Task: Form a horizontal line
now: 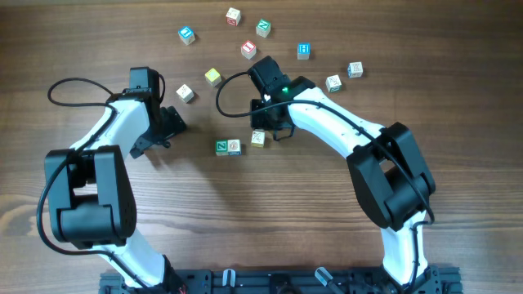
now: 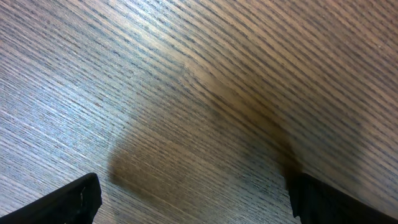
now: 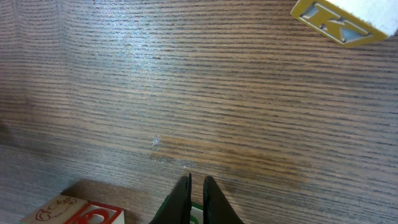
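1. Jaws of the left gripper [image 2: 193, 199] stand wide spread, with only bare table [image 1: 458, 49] between them. In the overhead view this gripper hovers at the left, apart from every cube.
2. Jaws of the right gripper [image 3: 196, 193] are pressed almost together, with only a thin slit between. They pinch no cube that I can see. A little green and white shows under the tips, and I cannot tell what it is.
3. The row [image 1: 228, 147] is only started. It lies just left of the centre of the overhead view, where a green cube [image 1: 222, 147] and a red-and-cream cube [image 1: 234, 147] touch edge to edge.
4. A cream-yellow cube [image 1: 258, 138] lies near them to the right, a little higher and with a gap, close under the right gripper. In my judgement it must be pushed in and squared.
5. Nine loose cubes [image 1: 248, 49] lie scattered in the upper part, so most of the work seems left.
6. The cubes are small wooden blocks with painted faces. A yellow K cube [image 3: 342, 18] shows a raised letter inside a frame. The table has fine straight wood grain and a soft shine, so cubes probably slide easily.
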Available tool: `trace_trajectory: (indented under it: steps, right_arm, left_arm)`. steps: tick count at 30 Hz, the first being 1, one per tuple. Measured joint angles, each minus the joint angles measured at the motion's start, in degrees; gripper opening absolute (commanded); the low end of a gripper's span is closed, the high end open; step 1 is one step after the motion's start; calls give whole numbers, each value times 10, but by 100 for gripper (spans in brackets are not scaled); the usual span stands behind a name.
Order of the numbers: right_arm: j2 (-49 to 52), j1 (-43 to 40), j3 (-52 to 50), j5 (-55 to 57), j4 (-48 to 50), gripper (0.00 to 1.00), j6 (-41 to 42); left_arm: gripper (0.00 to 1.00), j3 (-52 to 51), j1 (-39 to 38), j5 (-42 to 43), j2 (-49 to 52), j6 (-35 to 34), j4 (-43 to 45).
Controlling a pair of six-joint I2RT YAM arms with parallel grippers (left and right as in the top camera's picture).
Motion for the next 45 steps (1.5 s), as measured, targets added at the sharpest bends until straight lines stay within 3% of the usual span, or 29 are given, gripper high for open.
trace_trajectory:
  steps: [8, 16, 26, 45]
  right_arm:
    - [0, 0, 0, 0, 0, 12, 0]
    - [0, 0, 0, 0, -17, 4, -2]
    - [0, 0, 0, -24, -55, 4, -2]
    - [0, 30, 0, -64, -28, 8, -2]
  left_arm:
    - [100, 0, 0, 0, 0, 0, 0]
    - [100, 0, 0, 0, 0, 0, 0]
    - [100, 0, 0, 0, 0, 0, 0]
    - [100, 0, 0, 0, 0, 0, 0]
